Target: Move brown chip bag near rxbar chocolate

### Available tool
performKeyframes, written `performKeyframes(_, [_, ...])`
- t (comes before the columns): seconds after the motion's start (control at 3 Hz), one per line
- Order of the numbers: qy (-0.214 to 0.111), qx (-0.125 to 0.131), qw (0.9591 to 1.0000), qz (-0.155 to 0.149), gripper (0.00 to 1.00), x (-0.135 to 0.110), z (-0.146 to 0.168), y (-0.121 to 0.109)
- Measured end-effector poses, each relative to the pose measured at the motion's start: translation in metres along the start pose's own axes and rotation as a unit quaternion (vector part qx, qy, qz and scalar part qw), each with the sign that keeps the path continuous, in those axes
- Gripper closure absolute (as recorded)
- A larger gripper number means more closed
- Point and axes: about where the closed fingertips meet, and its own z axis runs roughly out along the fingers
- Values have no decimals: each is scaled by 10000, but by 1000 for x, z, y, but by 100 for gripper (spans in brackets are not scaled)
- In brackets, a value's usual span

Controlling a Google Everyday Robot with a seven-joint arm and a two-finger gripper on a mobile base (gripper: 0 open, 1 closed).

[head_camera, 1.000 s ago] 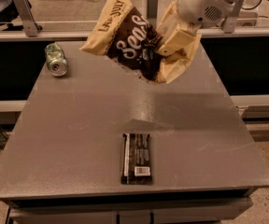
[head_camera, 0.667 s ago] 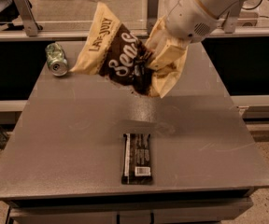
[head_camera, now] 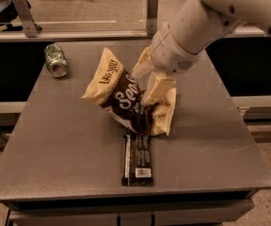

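The end effector (head_camera: pixel 148 92), releasing the brown chip bag (head_camera: pixel 121 98), is above the centre of the grey, flat-topped table (head_camera: pixel 211 145). Behind the end effector, a pale horizontal rail (head_camera: pixel 79 34) carries two upright metal brackets (head_camera: pixel 152 11). Beyond the rail lies a light speckled floor (head_camera: pixel 79 4). Dark gaps flank the table on both sides.

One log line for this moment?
gripper over table centre; opening on tan-brown foil chip bag; bag bottom by flat dark wrapped bar

Green can (head_camera: pixel 55 60) lying on grey table (head_camera: pixel 51 145)
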Motion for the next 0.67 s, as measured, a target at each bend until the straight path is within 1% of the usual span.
performKeyframes(0.33, [166,95,9998,-107,0,10,6,15])
performKeyframes(0.67, [166,95,9998,-107,0,10,6,15])
